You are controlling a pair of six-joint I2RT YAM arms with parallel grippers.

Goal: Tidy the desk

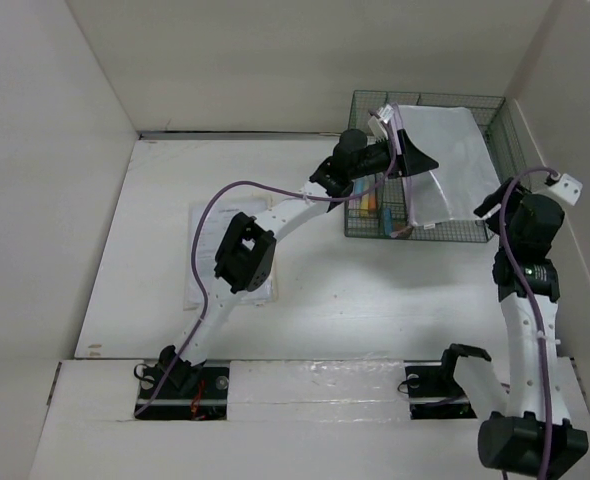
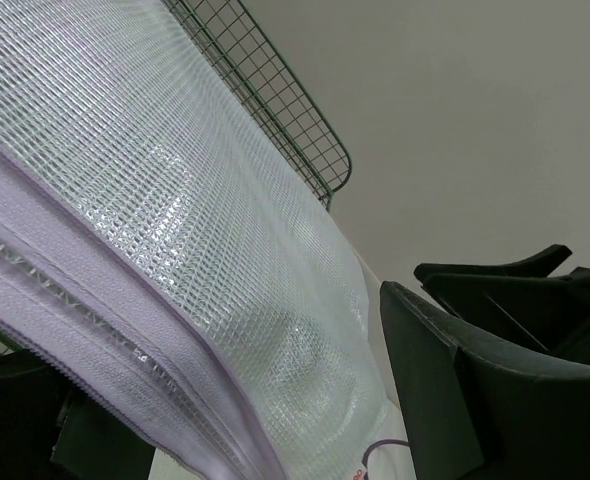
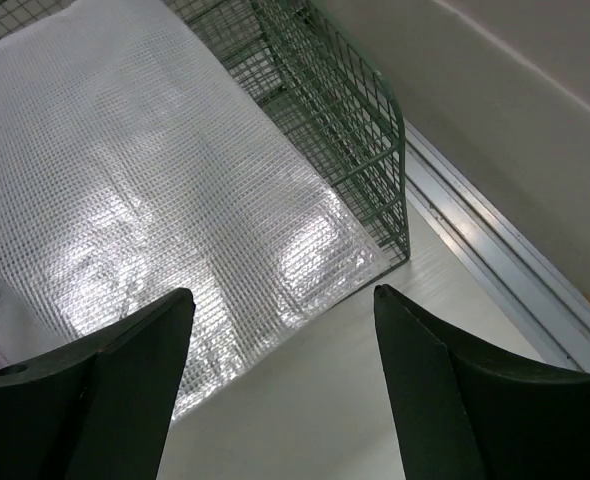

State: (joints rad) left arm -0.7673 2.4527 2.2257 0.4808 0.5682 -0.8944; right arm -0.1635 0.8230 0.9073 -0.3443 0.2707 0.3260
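Two pairs of jaws stand apart near the green rack (image 1: pixel 427 97) on the white-walled desk (image 1: pixel 375 295).

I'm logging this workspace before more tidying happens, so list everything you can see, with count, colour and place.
desk: 1, white, walled by white panels
wire rack: 1, green, far right corner of the desk
mesh zip pouch: 1, clear with lilac edging, lying tilted across the rack
small items: count unclear, yellow and blue, in the rack's left part
paper sheet: 1 seen, white, on the desk left of centre, partly under the left arm
left gripper: 1, black, open, at the rack with the pouch's edge between its fingers
right gripper: 1, black, open, above the desk beside the pouch and rack
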